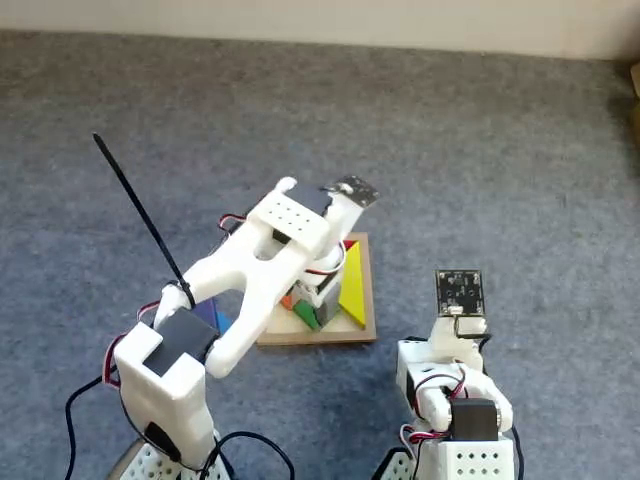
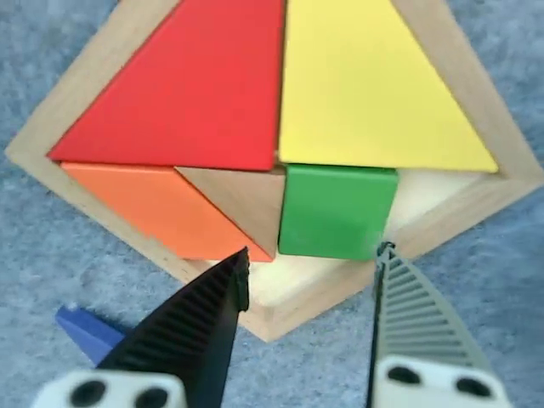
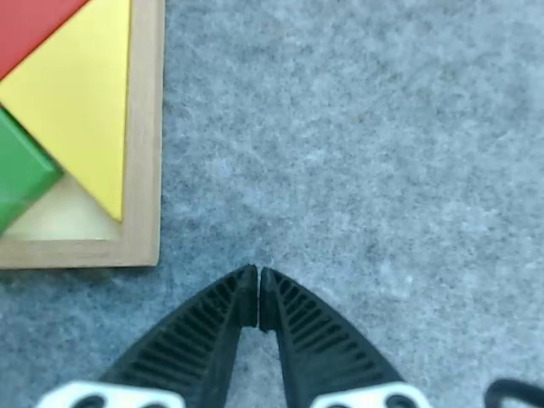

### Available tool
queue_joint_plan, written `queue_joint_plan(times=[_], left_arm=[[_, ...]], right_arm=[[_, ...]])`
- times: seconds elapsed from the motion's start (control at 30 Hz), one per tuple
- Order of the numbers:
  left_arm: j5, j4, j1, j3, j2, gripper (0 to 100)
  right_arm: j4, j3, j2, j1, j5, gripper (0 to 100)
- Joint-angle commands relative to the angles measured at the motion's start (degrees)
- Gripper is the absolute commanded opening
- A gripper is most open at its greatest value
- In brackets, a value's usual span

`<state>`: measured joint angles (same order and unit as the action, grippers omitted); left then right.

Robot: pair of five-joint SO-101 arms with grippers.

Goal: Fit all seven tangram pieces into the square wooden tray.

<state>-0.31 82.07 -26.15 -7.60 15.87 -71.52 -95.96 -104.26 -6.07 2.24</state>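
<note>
The square wooden tray (image 2: 293,306) holds a red triangle (image 2: 195,93), a yellow triangle (image 2: 365,85), an orange piece (image 2: 161,204) and a green square (image 2: 336,208). Between the orange and green pieces lies a tan triangular patch (image 2: 238,195). Pale tray floor (image 2: 429,195) shows beside the green square. My left gripper (image 2: 312,259) hangs open above the tray's near corner, close to the green square, with nothing between its fingers. A blue piece (image 2: 85,331) lies on the carpet outside the tray. My right gripper (image 3: 257,276) is shut and empty over the carpet, apart from the tray (image 3: 144,127).
Grey carpet (image 1: 480,150) covers the whole surface. The left arm (image 1: 260,270) stretches over the tray (image 1: 362,335) and hides much of it. A blue piece (image 1: 222,322) and a purple piece (image 1: 205,312) peek out under that arm. The right arm (image 1: 455,400) sits folded at the front right.
</note>
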Motion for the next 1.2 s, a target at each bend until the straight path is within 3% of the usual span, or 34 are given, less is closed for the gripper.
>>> queue_joint_plan(times=[0.0, 0.27, 0.67, 0.9, 1.17], left_arm=[[-0.09, -0.35, 1.01, 1.89, -2.77, 24], [-0.09, -7.65, 1.19, -3.30, -2.77, 24], [-0.09, -7.65, 6.81, -2.42, -3.74, 24], [0.18, 1.85, 11.74, 3.03, -11.91, 24], [-0.09, 9.14, 18.51, 0.75, -21.76, 24]], right_arm=[[-0.22, -6.73, -1.01, 0.84, 0.53, 1.8], [-0.22, -6.73, -1.01, 0.84, 0.53, 1.8], [-0.22, -6.73, -1.01, 0.84, 0.53, 1.8], [-0.22, -6.73, -1.01, 0.84, 0.53, 1.8], [-0.22, -6.73, -1.01, 0.84, 0.53, 1.8]])
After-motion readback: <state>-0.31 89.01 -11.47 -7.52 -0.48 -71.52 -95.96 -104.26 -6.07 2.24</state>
